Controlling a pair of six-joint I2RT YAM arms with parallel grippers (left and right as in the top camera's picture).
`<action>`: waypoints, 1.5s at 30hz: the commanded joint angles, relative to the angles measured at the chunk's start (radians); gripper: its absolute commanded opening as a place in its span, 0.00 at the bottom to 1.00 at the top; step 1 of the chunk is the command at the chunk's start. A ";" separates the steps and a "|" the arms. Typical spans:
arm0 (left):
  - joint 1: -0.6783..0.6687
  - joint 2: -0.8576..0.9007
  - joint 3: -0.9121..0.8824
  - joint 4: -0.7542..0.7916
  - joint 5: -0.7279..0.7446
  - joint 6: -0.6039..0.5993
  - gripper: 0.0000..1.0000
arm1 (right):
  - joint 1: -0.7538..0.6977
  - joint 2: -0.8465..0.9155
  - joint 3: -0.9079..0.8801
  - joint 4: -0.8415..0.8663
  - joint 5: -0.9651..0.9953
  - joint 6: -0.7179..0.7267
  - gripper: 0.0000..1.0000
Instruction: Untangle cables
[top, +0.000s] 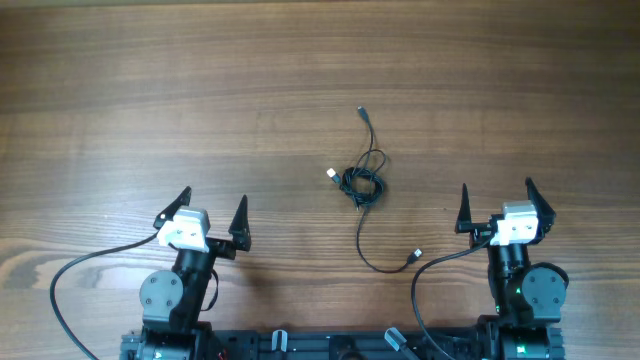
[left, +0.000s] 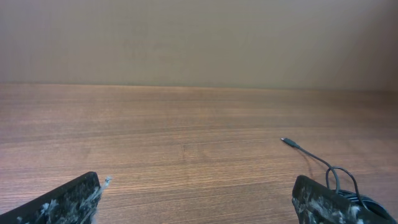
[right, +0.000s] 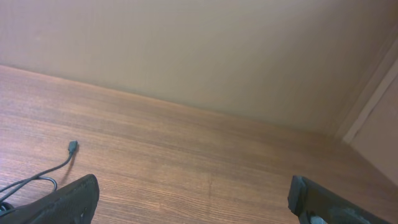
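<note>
Lying in a knotted clump at the middle of the wooden table, the cables are not yet separated; all the untangling is left. The left gripper and right gripper rest well apart from them, jaws spread wide, empty. A plain beige wall stands behind.

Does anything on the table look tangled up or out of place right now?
Yes: the cables sit bunched in a knotted coil at the middle, loose ends trailing out on the far and near sides. Nothing else stands out.
</note>
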 joint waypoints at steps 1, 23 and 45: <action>-0.005 0.002 -0.006 -0.004 -0.010 0.019 1.00 | -0.010 -0.009 -0.001 0.002 0.006 -0.008 1.00; -0.005 0.002 -0.006 0.000 -0.017 0.019 1.00 | -0.010 -0.009 -0.001 0.002 0.006 -0.009 1.00; -0.005 0.325 0.547 -0.220 0.031 -0.168 1.00 | -0.010 -0.009 -0.001 0.002 0.006 -0.009 1.00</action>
